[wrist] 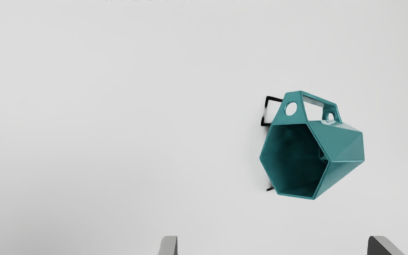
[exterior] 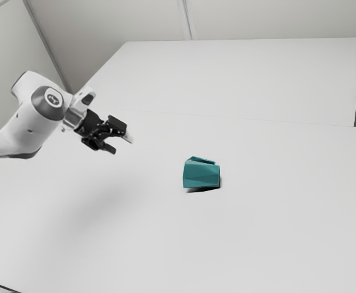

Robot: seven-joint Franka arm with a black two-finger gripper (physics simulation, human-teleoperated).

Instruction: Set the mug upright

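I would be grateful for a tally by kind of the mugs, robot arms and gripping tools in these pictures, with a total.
Mug: 1 (teal, lying on its side)
Robot arm: 1 (white)
Tool: 1 (black, open)
Total: 3

The black claw (exterior: 121, 144) is joined to a white arm (exterior: 27, 125). Behind the claw, a grey cap (exterior: 39, 108) is marked by, seemingly, a round logo (exterior: 53, 97).
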